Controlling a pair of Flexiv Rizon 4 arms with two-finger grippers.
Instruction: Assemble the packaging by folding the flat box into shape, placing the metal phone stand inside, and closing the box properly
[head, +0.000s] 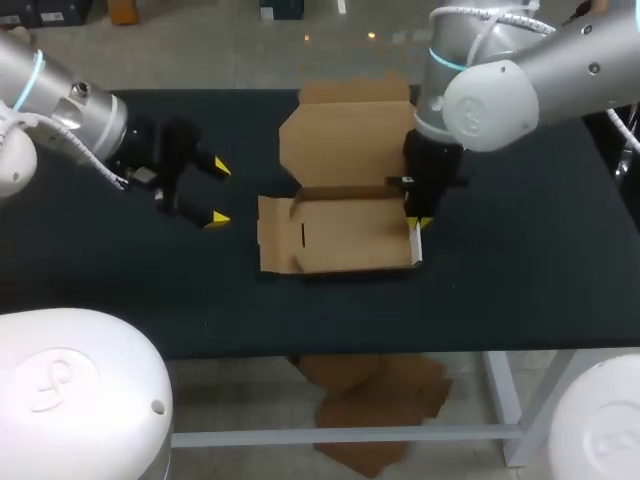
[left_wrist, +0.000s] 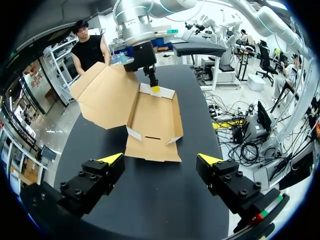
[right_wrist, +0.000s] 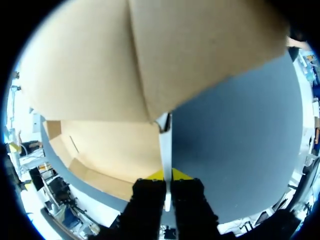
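Observation:
A brown cardboard box (head: 345, 235) lies half folded in the middle of the dark table, its lid (head: 350, 135) tilted up and back. My right gripper (head: 421, 222) is shut on the box's right side wall (right_wrist: 165, 150), which stands upright between its yellow tips. In the left wrist view the box (left_wrist: 152, 120) lies ahead of my left gripper (left_wrist: 160, 160), whose fingers stand wide open with nothing between them. In the head view my left gripper (head: 217, 193) hovers left of the box, apart from it. No metal phone stand shows in any view.
The black table (head: 520, 270) has bare surface to the left and right of the box and along its front edge. The box's left flap (head: 275, 245) lies flat on the table, pointing toward my left gripper.

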